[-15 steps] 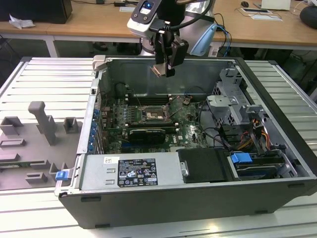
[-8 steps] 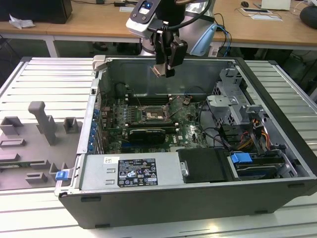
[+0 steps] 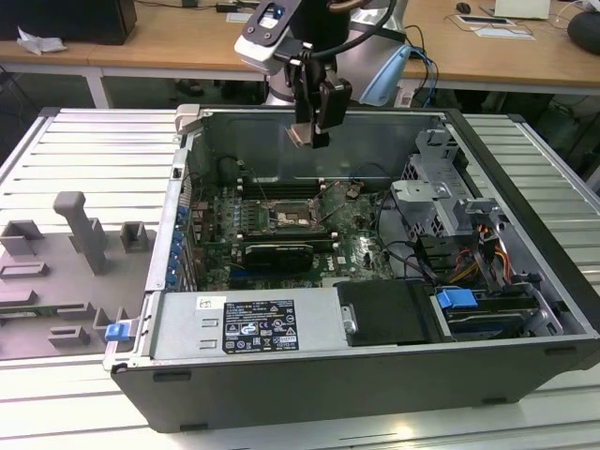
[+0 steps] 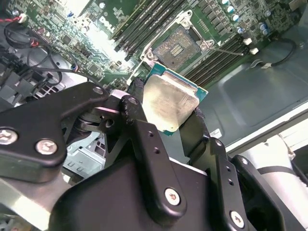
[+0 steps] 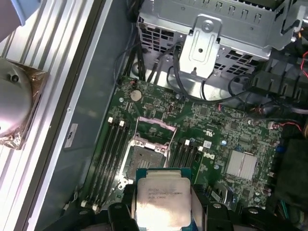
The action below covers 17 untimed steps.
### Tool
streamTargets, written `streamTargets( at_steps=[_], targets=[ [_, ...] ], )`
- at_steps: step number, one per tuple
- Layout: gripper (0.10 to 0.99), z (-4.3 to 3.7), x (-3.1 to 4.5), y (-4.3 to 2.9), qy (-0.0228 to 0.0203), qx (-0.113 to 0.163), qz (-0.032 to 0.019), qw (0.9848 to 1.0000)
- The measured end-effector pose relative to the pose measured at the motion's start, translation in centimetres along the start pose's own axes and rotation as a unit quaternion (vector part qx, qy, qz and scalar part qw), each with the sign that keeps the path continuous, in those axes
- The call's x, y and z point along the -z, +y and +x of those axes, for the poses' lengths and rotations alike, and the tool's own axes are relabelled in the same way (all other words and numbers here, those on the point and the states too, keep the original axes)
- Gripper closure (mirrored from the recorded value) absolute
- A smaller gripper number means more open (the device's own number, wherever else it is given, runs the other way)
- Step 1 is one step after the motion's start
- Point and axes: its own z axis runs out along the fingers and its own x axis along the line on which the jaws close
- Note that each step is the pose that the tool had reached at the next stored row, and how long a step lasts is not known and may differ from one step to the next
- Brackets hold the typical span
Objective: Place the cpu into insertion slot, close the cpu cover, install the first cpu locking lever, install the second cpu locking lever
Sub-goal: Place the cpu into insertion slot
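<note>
Gripper (image 3: pixel 309 136) closed on two edges of the cpu (image 4: pixel 169 102), well above the insertion slot (image 5: pixel 144 156), open air between them, chip face pale silver, square, green-rimmed

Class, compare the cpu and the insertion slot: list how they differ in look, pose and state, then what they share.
The cpu has a pale metal face; the insertion slot has a dark centre inside a silvery rim. The cpu hangs clamped in the gripper above the green board; the insertion slot sits fixed in it, empty. Both are square.
</note>
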Motion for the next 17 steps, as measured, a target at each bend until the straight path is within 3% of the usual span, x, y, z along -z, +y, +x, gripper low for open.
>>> streamTargets(
  at_steps=[6,9,17],
  targets=[
    [0.545,0.00,-1.08,-0.15,-0.0060,-0.047,-0.0004,0.9989],
    [0.545,-0.01,-1.65,-0.20,-0.0097,-0.052,0.0013,0.9986],
    [0.545,-0.06,-3.96,-0.40,-0.0118,-0.055,0.0027,0.9984]
  ],
)
